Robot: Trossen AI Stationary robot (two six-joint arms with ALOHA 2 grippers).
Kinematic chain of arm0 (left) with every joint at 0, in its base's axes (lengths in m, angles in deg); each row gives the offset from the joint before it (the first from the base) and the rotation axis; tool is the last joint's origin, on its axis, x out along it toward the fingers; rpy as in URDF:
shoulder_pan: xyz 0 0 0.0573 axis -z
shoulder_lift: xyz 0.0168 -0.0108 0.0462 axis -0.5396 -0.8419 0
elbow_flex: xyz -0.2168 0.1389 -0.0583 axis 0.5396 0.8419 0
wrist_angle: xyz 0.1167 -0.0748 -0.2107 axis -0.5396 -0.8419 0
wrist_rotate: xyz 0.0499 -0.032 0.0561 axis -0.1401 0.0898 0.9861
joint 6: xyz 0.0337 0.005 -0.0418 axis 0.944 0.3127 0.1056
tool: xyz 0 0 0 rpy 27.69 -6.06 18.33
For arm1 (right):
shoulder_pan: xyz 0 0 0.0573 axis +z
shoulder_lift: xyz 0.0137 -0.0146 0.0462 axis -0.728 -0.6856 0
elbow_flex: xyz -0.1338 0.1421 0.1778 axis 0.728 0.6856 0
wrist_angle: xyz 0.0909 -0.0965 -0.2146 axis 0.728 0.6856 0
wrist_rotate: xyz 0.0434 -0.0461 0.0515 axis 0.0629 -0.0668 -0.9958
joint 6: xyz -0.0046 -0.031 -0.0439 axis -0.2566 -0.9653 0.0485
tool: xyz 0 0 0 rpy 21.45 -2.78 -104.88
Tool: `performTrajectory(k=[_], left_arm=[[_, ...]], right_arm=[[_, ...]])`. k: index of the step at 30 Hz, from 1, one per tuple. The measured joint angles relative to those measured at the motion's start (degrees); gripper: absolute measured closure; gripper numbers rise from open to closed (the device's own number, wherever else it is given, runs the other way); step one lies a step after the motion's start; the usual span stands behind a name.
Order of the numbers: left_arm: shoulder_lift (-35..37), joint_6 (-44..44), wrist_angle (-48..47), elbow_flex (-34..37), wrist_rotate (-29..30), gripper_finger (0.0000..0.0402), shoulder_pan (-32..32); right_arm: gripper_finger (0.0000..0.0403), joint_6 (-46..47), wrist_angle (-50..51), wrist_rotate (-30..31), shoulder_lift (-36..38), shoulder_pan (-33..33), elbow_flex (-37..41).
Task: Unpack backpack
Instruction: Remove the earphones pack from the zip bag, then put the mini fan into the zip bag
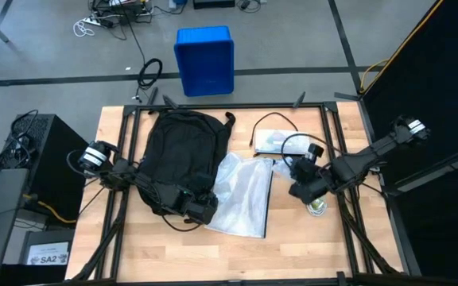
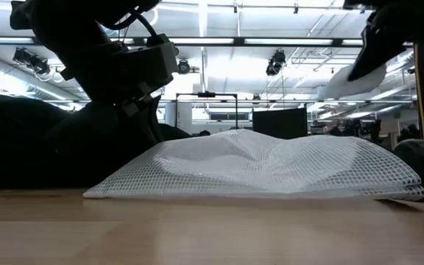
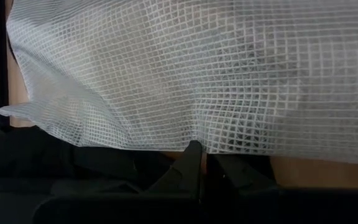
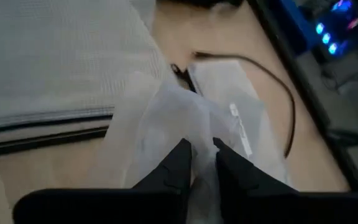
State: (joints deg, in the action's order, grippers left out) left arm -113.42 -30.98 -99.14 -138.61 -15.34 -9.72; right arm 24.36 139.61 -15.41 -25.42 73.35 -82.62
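The black backpack (image 1: 180, 151) lies flat on the table's left half. A white mesh bag (image 1: 243, 195) rests beside it, one edge against the backpack's near right side. My left gripper (image 1: 201, 208) is shut at the backpack's near right corner, on the edge of the mesh bag (image 3: 185, 74). My right gripper (image 1: 300, 189) is raised over the table's right half and is shut on a translucent white plastic bag (image 4: 173, 118). In the low view that bag (image 2: 359, 77) hangs high above the table. My left gripper has its shut fingers (image 3: 191, 163) on the edge of the white mesh bag at the backpack's near right corner, slanting down. The fingers themselves hide the pinched spot. The backpack stays lying on the table. My right gripper pinches a bunched part of the plastic bag (image 4: 194, 127) between its two fingers, slanting down from above. The bag is lifted clear of the table and hangs slack around the fingers.
A flat clear packet (image 1: 277, 141) with a dark cable lies at the far right of the table, under my right gripper's view. A small round object (image 1: 317, 208) sits near the right arm. A blue bin (image 1: 204, 59) stands on the floor beyond the far edge.
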Motion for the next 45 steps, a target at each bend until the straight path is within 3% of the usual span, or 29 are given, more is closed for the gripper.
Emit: performTrajectory(k=[7,15,20,24,30,38,45], left_arm=[[0.0,-0.32,0.08,0.0,-0.69,0.0402,0.0],[0.0,-3.27,0.92,0.0,-0.15,0.0401,-0.04],[0.17,-4.26,-0.05,-2.49,1.18,0.0386,0.76],[0.33,-1.61,-2.04,-4.87,3.88,0.0367,1.68],[0.33,-1.43,-2.17,-5.42,2.15,0.0318,1.56],[0.33,-2.74,-3.22,-6.49,-0.84,0.0192,1.6],[0.33,-4.66,-4.62,-13.01,-6.32,0.0092,1.56]], right_arm=[[0.0279,-1.53,0.36,-7.55,-0.33,-4.35,1.95],[0.0168,-1.98,-0.02,-7.84,-0.28,-5.66,1.95],[0.0132,-1.94,-1.19,-7.8,-0.28,-5.9,1.95],[0.0128,-2.41,-2.8,-7.76,-0.26,-5.9,1.95],[0.0151,-2.55,-3.95,-7.61,-0.52,-5.9,1.93],[0.0188,-2.57,-5.0,-7.55,-0.52,-5.88,1.93],[0.0208,-2.92,-6.04,-7.56,-0.52,-5.88,1.93]])
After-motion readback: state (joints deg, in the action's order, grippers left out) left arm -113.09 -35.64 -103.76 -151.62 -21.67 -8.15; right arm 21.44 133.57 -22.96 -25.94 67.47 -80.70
